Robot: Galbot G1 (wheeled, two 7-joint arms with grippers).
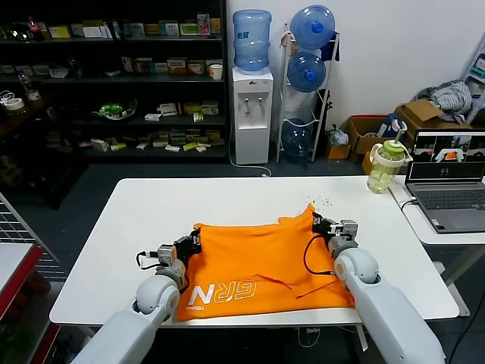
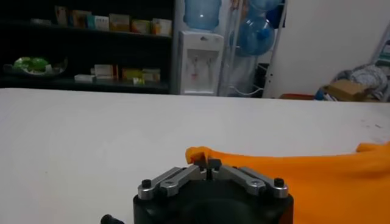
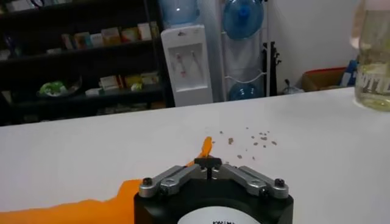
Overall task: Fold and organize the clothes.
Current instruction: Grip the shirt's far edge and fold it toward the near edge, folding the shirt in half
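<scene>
Now | left tool [image 1: 195, 244] and right tool [image 1: 320, 224] clamped on T-shirt [image 1: 265, 262] far corners | advice: lift both evenly, fold toward near bench [image 1: 136, 220] edge.

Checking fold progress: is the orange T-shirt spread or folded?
Partly folded: the orange T-shirt lies as a compact rectangle, sleeves hidden, lettering on its near edge, far corners pinched.

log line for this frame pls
left gripper: shut on T-shirt far-left corner | right gripper: shut on far-right corner | shirt on table
</scene>
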